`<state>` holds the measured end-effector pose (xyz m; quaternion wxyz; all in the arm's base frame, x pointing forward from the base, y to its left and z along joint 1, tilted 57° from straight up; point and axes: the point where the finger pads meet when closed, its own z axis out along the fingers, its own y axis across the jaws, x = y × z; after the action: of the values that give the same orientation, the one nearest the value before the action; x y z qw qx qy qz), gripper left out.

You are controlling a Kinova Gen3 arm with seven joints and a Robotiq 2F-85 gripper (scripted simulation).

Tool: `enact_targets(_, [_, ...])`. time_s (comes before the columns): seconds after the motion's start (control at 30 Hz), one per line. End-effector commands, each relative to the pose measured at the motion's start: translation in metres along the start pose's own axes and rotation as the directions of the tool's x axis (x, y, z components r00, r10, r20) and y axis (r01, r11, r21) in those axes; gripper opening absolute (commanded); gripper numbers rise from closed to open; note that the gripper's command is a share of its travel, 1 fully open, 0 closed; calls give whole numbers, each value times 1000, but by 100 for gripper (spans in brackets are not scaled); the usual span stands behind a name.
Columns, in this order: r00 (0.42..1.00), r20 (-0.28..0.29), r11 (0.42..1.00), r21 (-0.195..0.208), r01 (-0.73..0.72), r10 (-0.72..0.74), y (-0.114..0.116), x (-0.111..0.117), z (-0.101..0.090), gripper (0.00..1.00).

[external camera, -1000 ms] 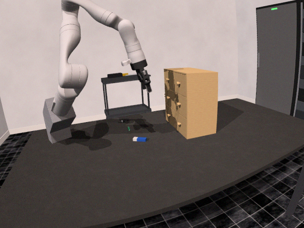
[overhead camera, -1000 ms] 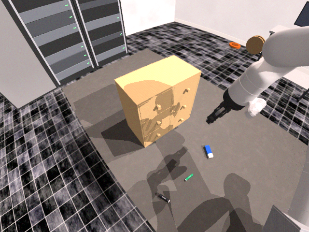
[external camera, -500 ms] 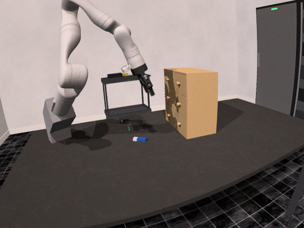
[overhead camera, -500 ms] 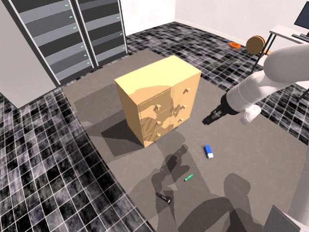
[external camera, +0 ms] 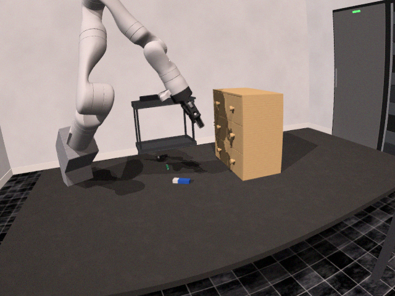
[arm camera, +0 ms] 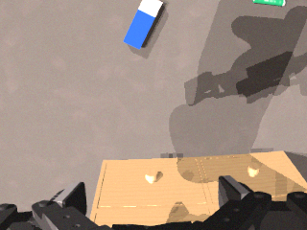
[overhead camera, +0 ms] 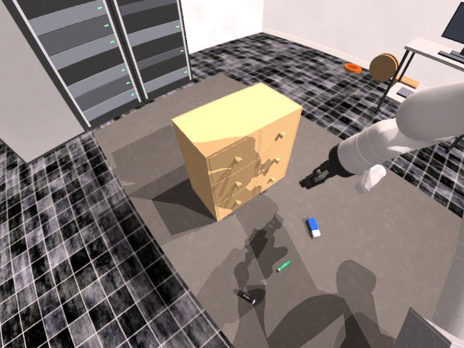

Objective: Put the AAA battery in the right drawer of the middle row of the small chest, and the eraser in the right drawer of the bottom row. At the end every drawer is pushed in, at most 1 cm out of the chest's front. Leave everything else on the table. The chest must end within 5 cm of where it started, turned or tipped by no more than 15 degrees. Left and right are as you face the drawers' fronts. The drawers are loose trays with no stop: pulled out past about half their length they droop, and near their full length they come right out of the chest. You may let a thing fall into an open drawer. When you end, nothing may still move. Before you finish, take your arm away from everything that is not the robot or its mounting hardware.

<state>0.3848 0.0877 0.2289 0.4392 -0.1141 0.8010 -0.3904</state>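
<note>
my black two-finger gripper [overhead camera: 305, 183] [external camera: 200, 124] [arm camera: 152, 195] stands wide and empty before the tan wooden chest [overhead camera: 232, 116] [external camera: 261, 134] [arm camera: 125, 194], apart from its right-column drawers, with the round wooden knob of the middle-right drawer [overhead camera: 276, 160] [external camera: 232, 135] ahead of the fingertips, the likely next target. the fingers are spaced along the drawer row, an axis i judge suited to straddling that knob. behind them on the table lie the blue-and-white block eraser [overhead camera: 312, 227] [external camera: 181, 180] [arm camera: 144, 23] and, farther from the chest, the slim green cylinder [overhead camera: 283, 265] [external camera: 167, 166] [arm camera: 270, 2], probably the aaa battery, though its label is too small to read.

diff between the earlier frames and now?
The gripper moved lower and closer to the chest's front; it's open, and nothing was picked up or let go. Unchanged: chest with drawers shut, eraser, small green cylinder, small black item.
</note>
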Motion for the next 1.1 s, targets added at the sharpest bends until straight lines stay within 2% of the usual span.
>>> enact_targets(0.0, [1000, 9, 1000, -3, -4, 4, -3, 2, 4, 100])
enact_targets(1.07, [996, 86, 1000, 7, -1, 1, -6, 0, 22, 100])
